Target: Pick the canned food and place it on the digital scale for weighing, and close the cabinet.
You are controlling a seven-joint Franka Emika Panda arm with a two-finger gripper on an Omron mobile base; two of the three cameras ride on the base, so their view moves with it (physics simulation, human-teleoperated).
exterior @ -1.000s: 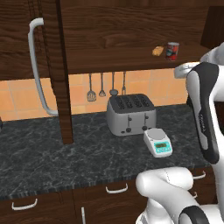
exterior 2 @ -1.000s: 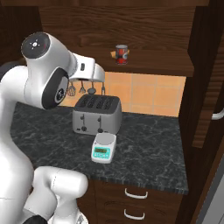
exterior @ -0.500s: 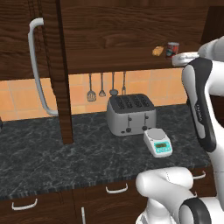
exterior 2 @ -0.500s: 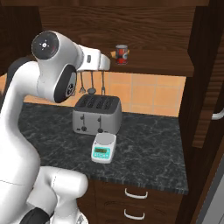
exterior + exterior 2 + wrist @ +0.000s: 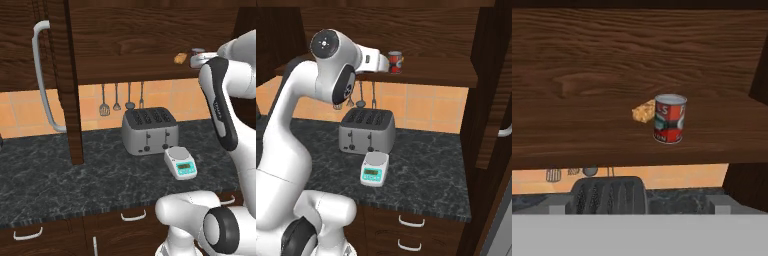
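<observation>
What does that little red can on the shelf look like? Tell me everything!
The can is a short red cylinder with a shiny silver top and a dark label band with some green and white on it. It stands upright on the brown wooden shelf inside the open cabinet, near the front edge. A small tan lump sits right beside it, behind and to one side; I cannot tell whether they touch. Nothing holds the can. In the right base view the white hand is close to it, at the same height.

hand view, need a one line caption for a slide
View along the hand: red canned food upright on the open cabinet shelf, a small tan lump beside it, toaster below.
</observation>
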